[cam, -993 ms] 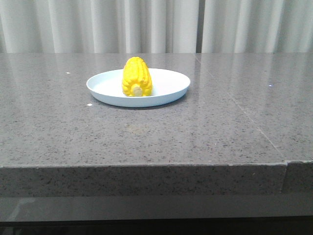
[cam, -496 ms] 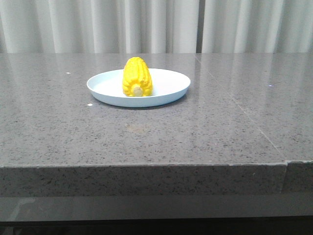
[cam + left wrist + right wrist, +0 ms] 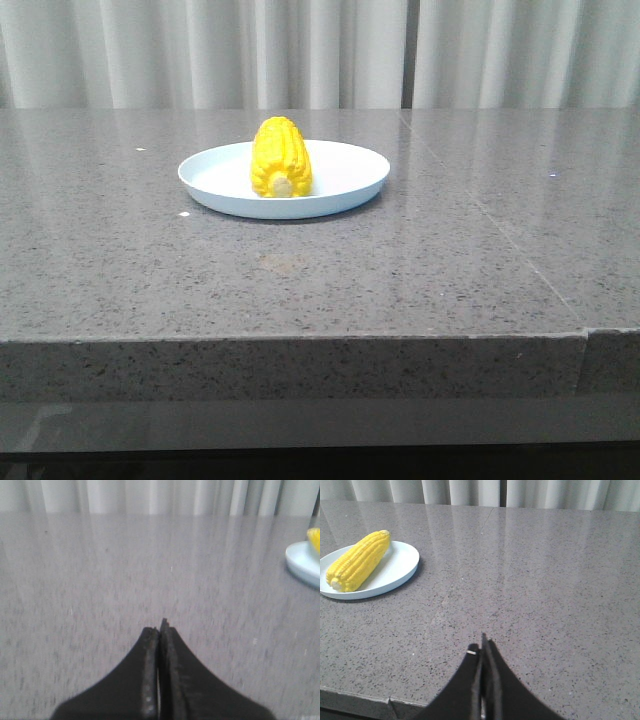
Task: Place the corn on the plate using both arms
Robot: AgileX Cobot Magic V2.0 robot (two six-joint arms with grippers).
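The yellow corn lies on the pale blue-white plate in the middle of the grey stone table, its pale stub end toward the front. The corn and plate also show in the right wrist view; a plate edge and a sliver of corn show in the left wrist view. My left gripper is shut and empty, well away from the plate. My right gripper is shut and empty near the table's front edge. Neither gripper shows in the front view.
The grey speckled table has a seam running back on its right side. White curtains hang behind it. The front edge lies close under my right gripper.
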